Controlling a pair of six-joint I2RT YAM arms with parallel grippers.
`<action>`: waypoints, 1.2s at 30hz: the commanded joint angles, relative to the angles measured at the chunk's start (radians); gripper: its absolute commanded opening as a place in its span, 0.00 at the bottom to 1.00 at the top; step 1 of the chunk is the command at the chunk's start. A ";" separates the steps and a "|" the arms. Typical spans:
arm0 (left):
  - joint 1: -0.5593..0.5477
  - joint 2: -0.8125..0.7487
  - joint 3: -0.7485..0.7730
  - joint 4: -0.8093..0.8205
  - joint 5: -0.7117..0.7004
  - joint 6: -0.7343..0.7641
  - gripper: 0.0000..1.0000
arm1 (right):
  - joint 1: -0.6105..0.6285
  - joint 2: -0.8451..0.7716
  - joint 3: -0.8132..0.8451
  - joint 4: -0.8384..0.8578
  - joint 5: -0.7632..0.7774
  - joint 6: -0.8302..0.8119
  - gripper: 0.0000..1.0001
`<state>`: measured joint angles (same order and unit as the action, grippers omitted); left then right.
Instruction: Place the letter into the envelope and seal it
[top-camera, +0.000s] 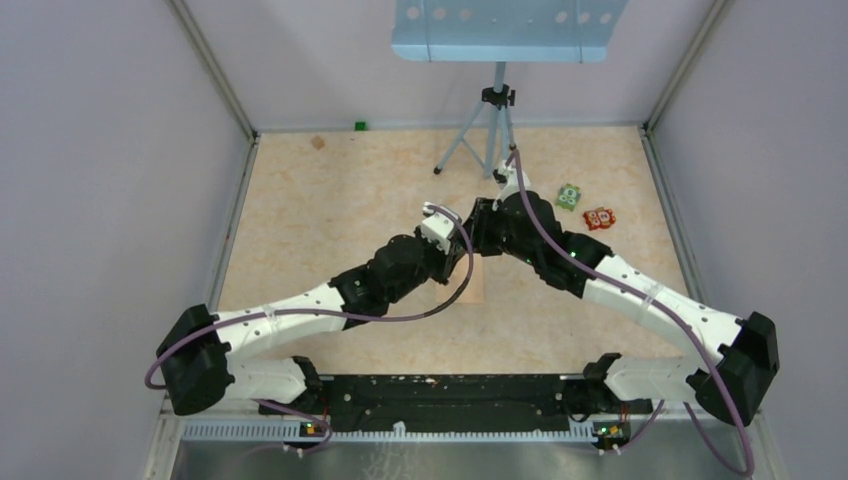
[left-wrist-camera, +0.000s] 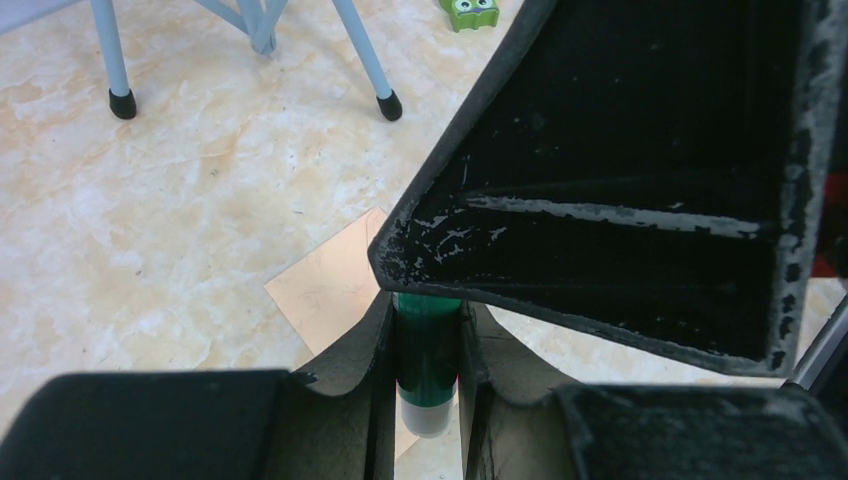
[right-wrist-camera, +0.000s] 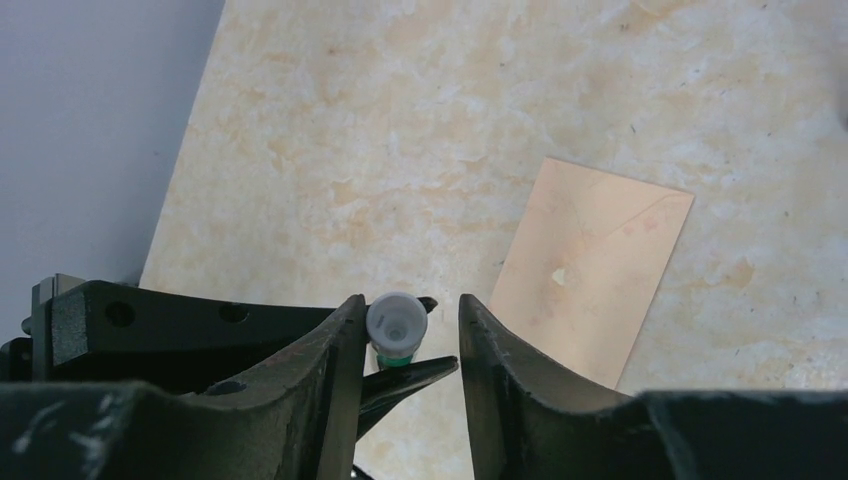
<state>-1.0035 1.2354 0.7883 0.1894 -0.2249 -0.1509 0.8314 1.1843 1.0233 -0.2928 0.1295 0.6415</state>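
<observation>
Envelope (right-wrist-camera: 590, 265) flat on table (right-wrist-camera: 400, 150) below jaws | left jaws grip glue stick (left-wrist-camera: 427, 350) | right jaws open round cap (right-wrist-camera: 396, 322)

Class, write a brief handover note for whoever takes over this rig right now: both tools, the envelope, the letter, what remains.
Left tool shut on a green glue stick.
Right tool open, jaws either side of the stick's white end.
Envelope flat on the table; letter not in view, possibly inside.
Done: stick picked up.
Left: expose the glue, seal the flap.
</observation>
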 joint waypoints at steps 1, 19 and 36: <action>-0.004 -0.042 -0.009 0.048 0.004 -0.006 0.00 | 0.009 -0.039 0.042 0.032 0.030 -0.025 0.39; 0.039 -0.083 -0.021 0.049 0.139 -0.039 0.00 | -0.008 -0.057 0.032 0.044 -0.043 -0.106 0.00; 0.241 -0.264 -0.084 0.222 0.795 -0.267 0.00 | -0.164 -0.173 -0.059 0.224 -0.806 -0.266 0.09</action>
<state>-0.7750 1.0050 0.6971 0.3210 0.5152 -0.3916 0.6762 1.0405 0.9749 -0.0906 -0.5831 0.4026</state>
